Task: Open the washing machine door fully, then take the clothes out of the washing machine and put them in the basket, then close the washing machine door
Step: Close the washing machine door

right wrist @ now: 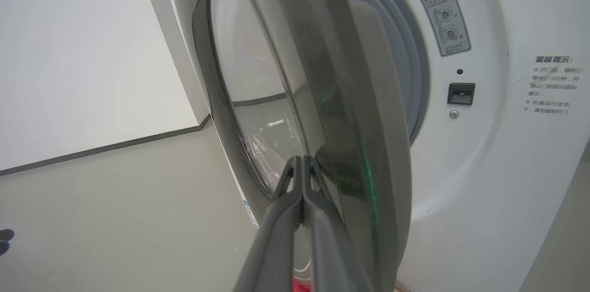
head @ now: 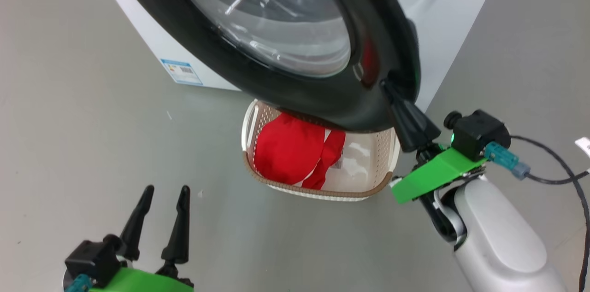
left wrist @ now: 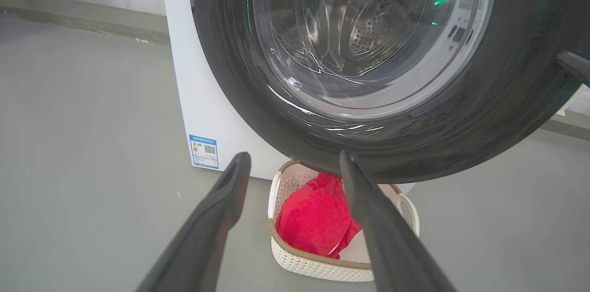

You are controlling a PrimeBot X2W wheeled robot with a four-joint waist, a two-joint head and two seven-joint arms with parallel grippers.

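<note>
Door [head: 276, 29], standing part-open just ahead of the closed right hand [head: 389, 91], whose tips seem to touch its glossy rim [head: 382, 43], probably swings heavy, rigid and slippery, so push that outer rim; left hand [head: 167, 189] hangs open, empty.

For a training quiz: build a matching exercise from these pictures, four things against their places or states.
Things: 1 red clothes; 2 basket; 3 left end effector; 4 right end effector.
States: A shut, tips at the washing machine door's edge; B on the floor below the door; C open, empty; D in the basket.
Pairs: 1-D; 2-B; 3-C; 4-A.
</note>
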